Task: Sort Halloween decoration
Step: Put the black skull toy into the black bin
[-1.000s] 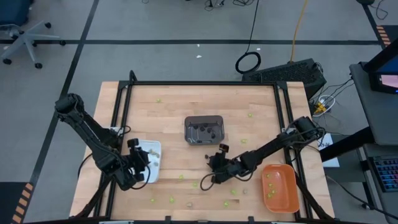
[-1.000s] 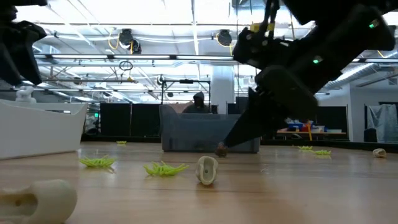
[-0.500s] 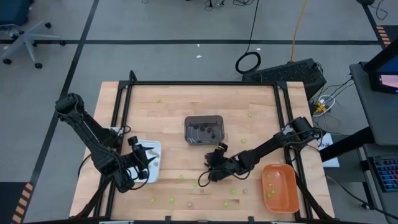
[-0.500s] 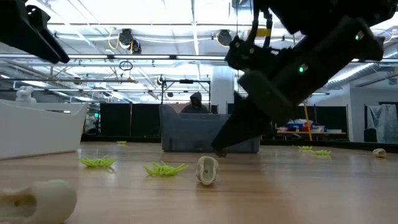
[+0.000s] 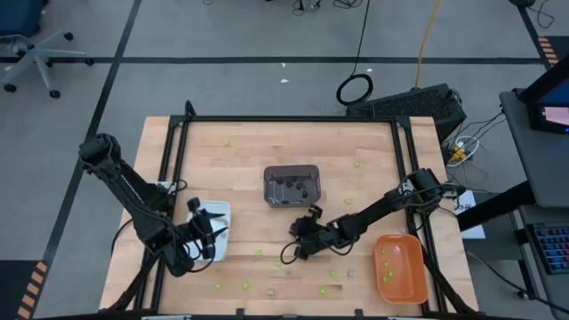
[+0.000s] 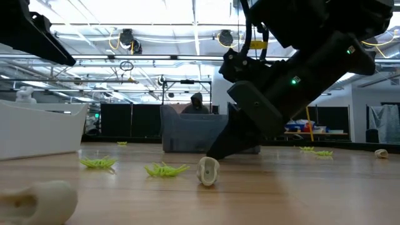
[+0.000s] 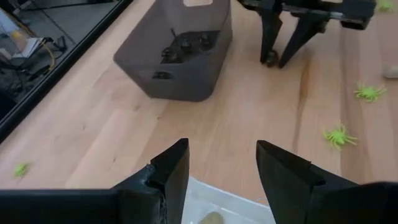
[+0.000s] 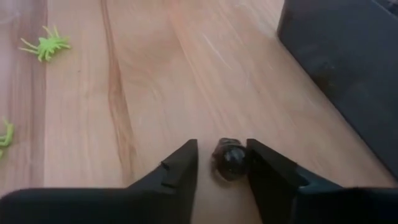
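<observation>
Bare wood lies open around the right gripper point(image 8: 222, 163), with the dark grey tray point(image 8: 339, 68) walling one side.

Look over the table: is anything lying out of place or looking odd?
Yes. Green spiders and pale pieces lie loose on the table outside the trays. Nothing looks spilled or broken. The right hand is partly open around a dark piece on the wood beside the grey tray.

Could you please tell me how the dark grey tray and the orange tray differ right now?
The dark grey tray sits mid-table and holds dark trinkets; the orange tray lies at the table's right edge and holds lime-green ones. The grey tray lies lengthwise across the table, while the orange one is turned the other way. Both are rectangular, open-topped and rest flat on the wood.
</observation>
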Motion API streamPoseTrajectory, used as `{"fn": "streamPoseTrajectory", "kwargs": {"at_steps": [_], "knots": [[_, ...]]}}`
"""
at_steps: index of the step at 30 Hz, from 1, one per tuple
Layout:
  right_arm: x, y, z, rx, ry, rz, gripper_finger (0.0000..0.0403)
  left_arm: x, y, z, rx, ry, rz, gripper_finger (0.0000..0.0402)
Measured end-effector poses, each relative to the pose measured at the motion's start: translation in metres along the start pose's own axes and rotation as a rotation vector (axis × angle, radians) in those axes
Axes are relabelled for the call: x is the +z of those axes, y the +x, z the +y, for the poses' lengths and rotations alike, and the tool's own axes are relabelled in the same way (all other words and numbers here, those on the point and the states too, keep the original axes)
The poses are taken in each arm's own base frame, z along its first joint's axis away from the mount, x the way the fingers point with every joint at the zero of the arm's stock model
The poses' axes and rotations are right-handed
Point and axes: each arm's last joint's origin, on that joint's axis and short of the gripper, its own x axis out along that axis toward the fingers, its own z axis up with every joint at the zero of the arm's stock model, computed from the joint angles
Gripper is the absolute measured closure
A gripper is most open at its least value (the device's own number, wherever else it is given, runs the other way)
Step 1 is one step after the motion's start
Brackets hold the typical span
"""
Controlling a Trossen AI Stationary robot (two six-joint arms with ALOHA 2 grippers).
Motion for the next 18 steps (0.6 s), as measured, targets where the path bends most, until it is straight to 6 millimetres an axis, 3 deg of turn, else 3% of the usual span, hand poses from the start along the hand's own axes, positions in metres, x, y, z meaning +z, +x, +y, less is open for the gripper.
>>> {"fn": "streamPoseTrajectory", "kwargs": {"at_steps": [6, 11, 18], "knots": [[0.000, 0.000, 0.000, 0.004, -0.020, -0.001, 0.0369, 0.000, 0.001, -0.001, -0.008, -0.009, -0.012, 0.0220], [0.004, -0.003, 0.003, 0.028, -0.075, -0.030, 0.0370, 0.000, 0.001, -0.002, -0.009, -0.012, -0.015, 0.0220], [0.026, -0.026, 0.004, 0.069, -0.176, -0.100, 0.0360, 0.002, 0.001, -0.004, -0.025, 0.000, -0.032, 0.0220]]}}
